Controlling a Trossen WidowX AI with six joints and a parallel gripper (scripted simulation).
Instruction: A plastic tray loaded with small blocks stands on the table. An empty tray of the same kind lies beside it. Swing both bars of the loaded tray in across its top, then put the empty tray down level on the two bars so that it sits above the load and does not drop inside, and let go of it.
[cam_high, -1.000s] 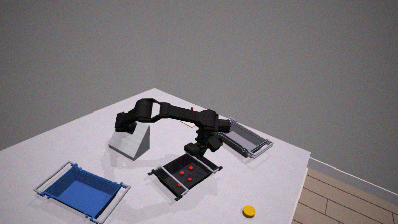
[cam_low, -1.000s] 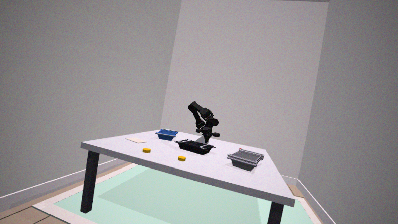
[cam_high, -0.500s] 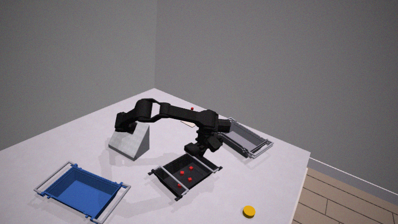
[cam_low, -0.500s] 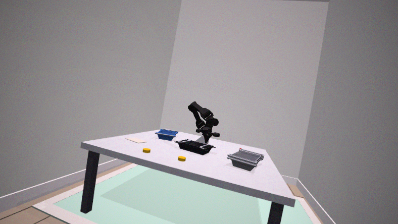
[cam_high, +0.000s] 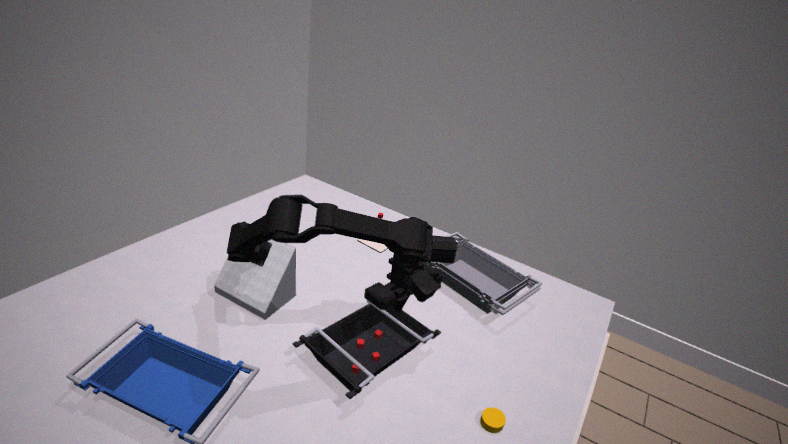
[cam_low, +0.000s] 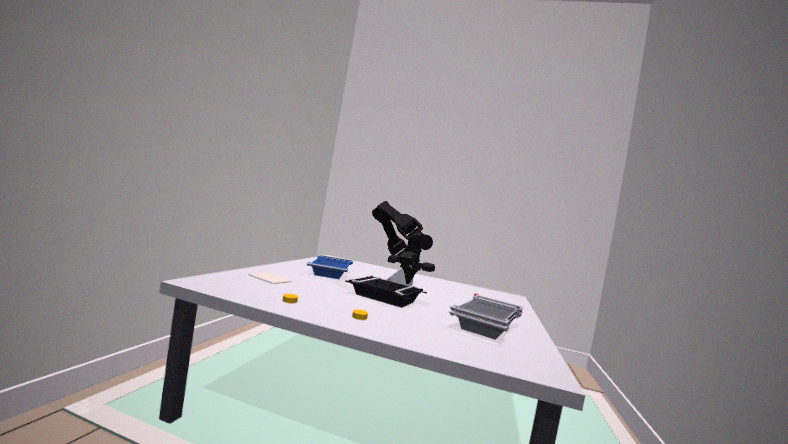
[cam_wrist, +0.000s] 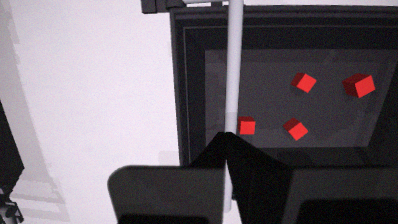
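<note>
The black tray (cam_high: 395, 343) (cam_low: 380, 295) (cam_wrist: 300, 37) stands on the table with several small red blocks (cam_high: 378, 332) (cam_wrist: 296, 130) on its floor. One wire bar (cam_high: 341, 348) lies across its top near one end. The other bar (cam_high: 405, 325) (cam_wrist: 234, 60) lies across near the opposite end. My gripper (cam_high: 398, 306) (cam_low: 408, 282) (cam_wrist: 224, 138) points down, shut and empty, at the tray's long side. Its tips overlap the second bar in the wrist view; contact is unclear. Empty blue (cam_high: 165, 386) (cam_low: 329, 271) and grey (cam_high: 479, 275) (cam_low: 485, 325) trays stand apart, their bars out over their ends.
A grey wedge (cam_high: 253, 281) stands under the arm's base. A yellow disc (cam_high: 492, 419) lies near the table edge; two yellow discs (cam_low: 290, 298) (cam_low: 360, 314) show in the exterior view. A thin beige plate (cam_high: 377, 247) (cam_low: 270, 277) lies flat. A red cube (cam_high: 380, 215) shows behind the arm.
</note>
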